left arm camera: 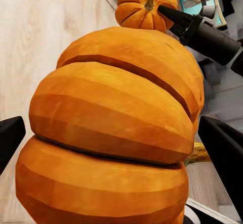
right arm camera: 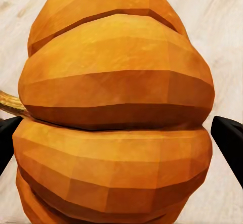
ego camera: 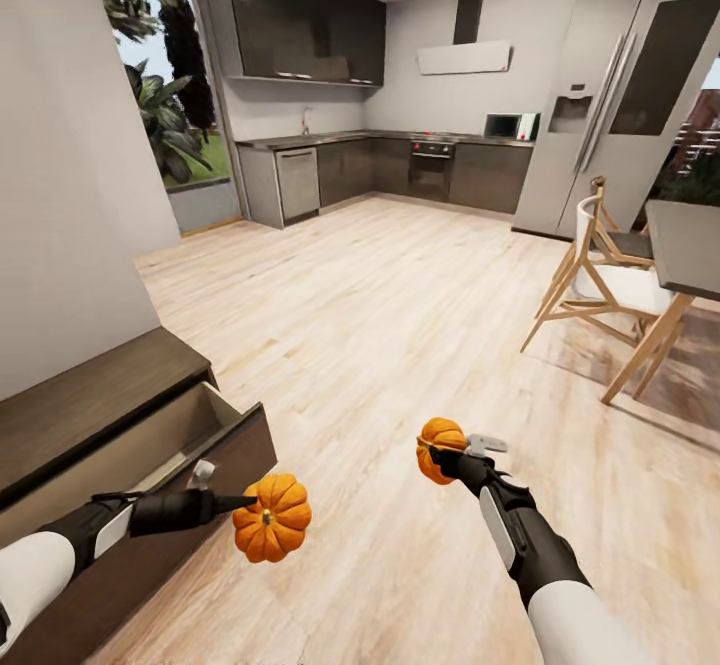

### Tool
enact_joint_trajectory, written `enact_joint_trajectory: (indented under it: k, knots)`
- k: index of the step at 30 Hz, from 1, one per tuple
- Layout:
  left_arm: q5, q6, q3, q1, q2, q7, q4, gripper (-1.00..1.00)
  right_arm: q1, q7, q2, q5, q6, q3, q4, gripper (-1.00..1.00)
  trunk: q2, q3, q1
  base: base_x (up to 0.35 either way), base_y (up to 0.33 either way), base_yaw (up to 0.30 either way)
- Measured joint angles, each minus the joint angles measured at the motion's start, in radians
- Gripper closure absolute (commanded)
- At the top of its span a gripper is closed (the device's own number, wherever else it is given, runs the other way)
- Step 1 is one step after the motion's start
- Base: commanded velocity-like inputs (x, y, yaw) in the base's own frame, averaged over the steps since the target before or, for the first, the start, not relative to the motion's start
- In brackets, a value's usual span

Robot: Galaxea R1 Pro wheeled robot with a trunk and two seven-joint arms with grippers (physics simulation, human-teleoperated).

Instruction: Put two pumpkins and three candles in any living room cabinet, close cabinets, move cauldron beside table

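Each arm carries one orange ribbed pumpkin above the wood floor. My left gripper is shut on the nearer pumpkin, which bulks large between the black fingers in the left wrist view as pumpkin. My right gripper is shut on the other pumpkin, seen close as pumpkin in the right wrist view and farther off as pumpkin in the left wrist view. The dark-brown cabinet stands against the left wall with one drawer pulled open, just left of my left gripper.
A dark dining table with wooden chairs stands at the right. The kitchen counter and a tall fridge line the far wall. Open wood floor lies between.
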Motion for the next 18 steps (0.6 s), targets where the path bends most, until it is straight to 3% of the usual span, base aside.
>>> enact_joint_trajectory:
  k: [18]
  knots:
    - [-0.001,0.001,-0.003,0.001,-0.003,0.004,0.003,1.00,0.000,0.000,0.002,-0.002,0.000,0.000,0.003,1.00,0.000,0.000,0.000,0.000,0.000,0.288]
